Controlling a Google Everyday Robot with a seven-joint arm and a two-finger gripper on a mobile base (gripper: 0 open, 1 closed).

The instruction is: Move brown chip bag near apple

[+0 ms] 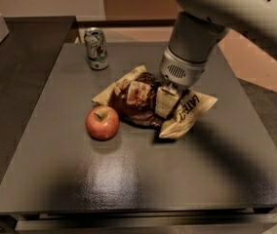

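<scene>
The hand (167, 101) sits low to the right of the apple (102, 122), easing open on the crumpled middle of the brown chip bag (133, 99), and the bag's dark edge lies just beside the apple, maybe touching. That looks near enough to me, so the smart play is to let go gently and lift straight up; any further push could roll the apple. The soda can (96, 48) stands well behind the apple, and bare desk (128, 179) opens in front of the apple, with the desk's front edge well apart from it
</scene>
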